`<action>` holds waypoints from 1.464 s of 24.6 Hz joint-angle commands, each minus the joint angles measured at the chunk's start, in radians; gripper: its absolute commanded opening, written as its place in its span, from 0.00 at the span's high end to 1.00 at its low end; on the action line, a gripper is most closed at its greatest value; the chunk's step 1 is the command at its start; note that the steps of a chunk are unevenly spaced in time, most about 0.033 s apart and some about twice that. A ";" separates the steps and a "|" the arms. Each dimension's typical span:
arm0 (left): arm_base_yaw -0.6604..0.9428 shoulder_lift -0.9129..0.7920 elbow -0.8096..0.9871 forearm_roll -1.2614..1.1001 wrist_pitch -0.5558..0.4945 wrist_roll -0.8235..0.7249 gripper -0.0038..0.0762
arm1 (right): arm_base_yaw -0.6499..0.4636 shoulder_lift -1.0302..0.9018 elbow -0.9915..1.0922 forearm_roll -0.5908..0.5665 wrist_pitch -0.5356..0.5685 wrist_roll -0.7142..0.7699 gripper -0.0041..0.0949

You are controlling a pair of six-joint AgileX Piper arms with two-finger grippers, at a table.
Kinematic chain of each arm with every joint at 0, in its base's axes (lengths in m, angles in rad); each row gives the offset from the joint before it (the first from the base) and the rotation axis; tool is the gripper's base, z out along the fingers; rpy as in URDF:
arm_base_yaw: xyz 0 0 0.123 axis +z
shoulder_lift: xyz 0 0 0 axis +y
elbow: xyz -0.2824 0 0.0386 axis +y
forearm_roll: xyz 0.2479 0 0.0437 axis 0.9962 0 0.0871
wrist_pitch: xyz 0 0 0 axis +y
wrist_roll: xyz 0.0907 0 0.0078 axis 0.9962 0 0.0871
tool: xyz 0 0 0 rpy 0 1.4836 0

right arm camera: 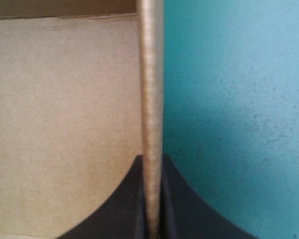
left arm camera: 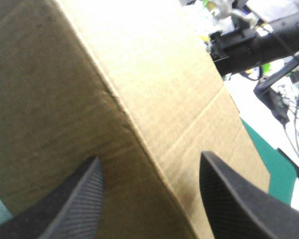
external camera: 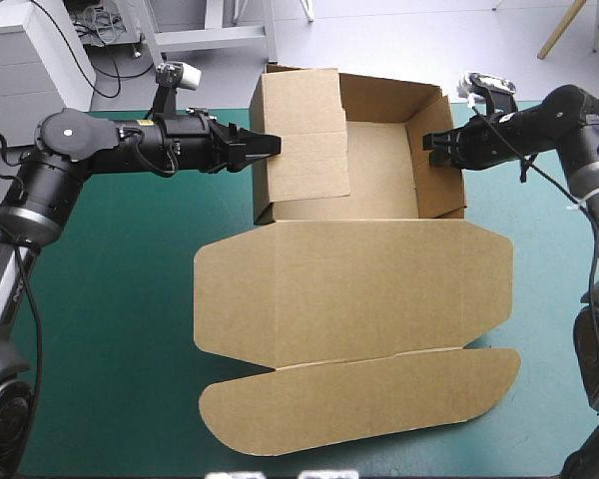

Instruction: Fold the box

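Toward the far edge of the table (external camera: 110,299), about midway between its left and right edges, we find the brown box (external camera: 349,299) partly formed. Its tray end stands raised at the far side, while the lid (external camera: 379,269) and its rounded tuck flap (external camera: 359,404) lie flat, reaching toward the near edge.

Starting on the left, the left gripper (external camera: 270,147) is at the left wall (external camera: 304,140). From its wrist view we see its black fingers (left arm camera: 74,204) standing well apart, released, with a creased ridge of board running up between them. We cannot tell whether either finger touches the board. That wall's panel is turned inward over the tray floor (external camera: 379,165) but looks slanted rather than pressed home, so we judge its tuck not yet done.

In the middle, the far wall (external camera: 379,95) stands upright.

On the right, the right wall (external camera: 434,185) is up as well. The right gripper (external camera: 431,145) is clenched on its top edge, and in its wrist view the thin edge of board rises straight from between the nearly closed fingers. The tray's inside lies to one side and the teal-green cover (right arm camera: 239,99) to the other.

By our reckoning the task is around halfway. The three walls are raised, which is the bulk of the shaping. What is left is seating the left panel down inside, then closing the lid. The lid rests flat on the cover and untouched.
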 commanded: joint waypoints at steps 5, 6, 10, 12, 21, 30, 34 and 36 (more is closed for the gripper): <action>-0.040 0.054 -0.157 0.186 0.084 -0.186 0.44 | 0.075 -0.049 -0.028 0.032 -0.112 0.083 0.97; -0.040 0.058 -0.178 0.214 0.095 -0.211 0.44 | 0.085 -0.049 -0.028 0.008 -0.121 0.100 0.97; -0.040 0.074 -0.257 0.350 0.139 -0.290 0.44 | 0.123 -0.049 -0.028 -0.084 -0.146 0.162 0.97; -0.042 0.074 -0.285 0.407 0.150 -0.312 0.44 | 0.139 -0.049 -0.028 -0.092 -0.159 0.176 0.97; -0.066 0.074 -0.333 0.736 0.241 -0.458 0.44 | 0.152 -0.049 -0.028 -0.068 -0.179 0.234 0.97; -0.130 0.107 -0.333 0.805 0.260 -0.491 0.44 | 0.181 -0.049 -0.028 -0.035 -0.202 0.251 0.97; -0.130 0.117 -0.363 0.854 0.250 -0.509 0.55 | 0.194 -0.049 -0.028 -0.088 -0.178 0.257 0.97; -0.130 0.124 -0.364 0.852 0.255 -0.509 0.63 | 0.204 -0.049 -0.028 -0.105 -0.171 0.262 0.97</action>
